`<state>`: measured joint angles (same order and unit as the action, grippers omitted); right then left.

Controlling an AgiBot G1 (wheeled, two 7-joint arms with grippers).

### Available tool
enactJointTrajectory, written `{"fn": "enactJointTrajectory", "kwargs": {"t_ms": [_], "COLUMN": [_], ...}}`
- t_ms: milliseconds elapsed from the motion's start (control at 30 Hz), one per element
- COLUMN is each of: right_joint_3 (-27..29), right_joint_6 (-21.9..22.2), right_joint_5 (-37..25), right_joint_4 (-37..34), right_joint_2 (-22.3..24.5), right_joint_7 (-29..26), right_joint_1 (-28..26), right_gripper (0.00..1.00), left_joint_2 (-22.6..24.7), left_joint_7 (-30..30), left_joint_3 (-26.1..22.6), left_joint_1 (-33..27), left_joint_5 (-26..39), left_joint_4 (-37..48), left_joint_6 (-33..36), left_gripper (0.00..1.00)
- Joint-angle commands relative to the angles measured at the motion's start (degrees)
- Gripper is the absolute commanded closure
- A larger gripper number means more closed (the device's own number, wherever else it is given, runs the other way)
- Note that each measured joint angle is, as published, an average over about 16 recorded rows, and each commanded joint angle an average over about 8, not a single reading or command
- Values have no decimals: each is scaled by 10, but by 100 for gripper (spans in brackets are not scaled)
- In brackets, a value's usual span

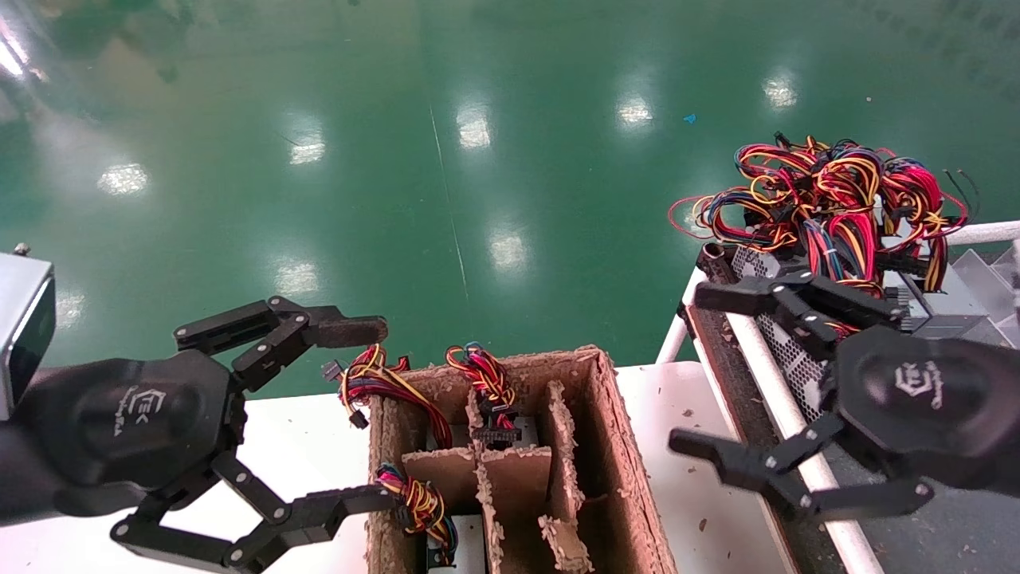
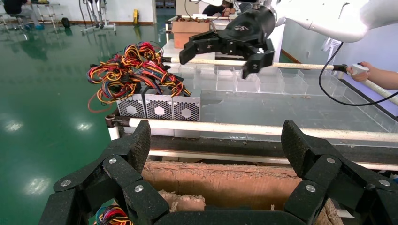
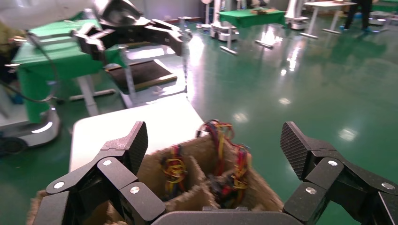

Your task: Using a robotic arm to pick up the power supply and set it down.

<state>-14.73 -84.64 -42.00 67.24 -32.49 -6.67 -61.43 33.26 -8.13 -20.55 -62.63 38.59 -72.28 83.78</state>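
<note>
A: From the head view, where do we stand? The right end effector hangs over the near rail of the rack on our right, with its fingers spread wide and nothing between them.

B: And the power supplies lie just beyond it, at the far end of that rack, under a big tangle of wires. So the right arm is the nearer one. The left end effector is also released. It hovers at the left side of the cardboard box on the table, its fingers close to the wire bundles there, and whether they touch the wires we cannot tell.

A: In the left wrist view we see three grey units standing side by side, grilles facing the box, the row running along the white rail. The right end effector is above and behind them, a little to one side, not touching.

B: The left fingers in that view are wide apart and hold nothing.

A: The right wrist view looks back over the box with wires in its compartments. Its own fingers are wide open and empty, and the left end effector shows far off. The power supplies are not visible here.

B: We judge that the right arm must turn and come down toward the row on the rack.
</note>
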Motion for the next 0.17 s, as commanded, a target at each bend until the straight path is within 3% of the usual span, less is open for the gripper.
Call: {"fn": "enactJointTrajectory", "kwargs": {"t_ms": [33,167], "right_joint_3": [-3,-6], "right_joint_6": [-3,-5], "right_joint_5": [0,1], "right_joint_4": [16,29], "right_joint_2": [-6,-11], "right_joint_7": [-10,-18], "right_joint_1": [0,-1], "right_gripper": [0,0], "left_joint_2": [0,0], "left_joint_7": [0,0], "left_joint_3": [0,0], "left_joint_1": [0,0], "left_joint_5": [0,0], "left_joint_4": [0,0], "left_joint_6": [0,0], "left_gripper": [0,0]}}
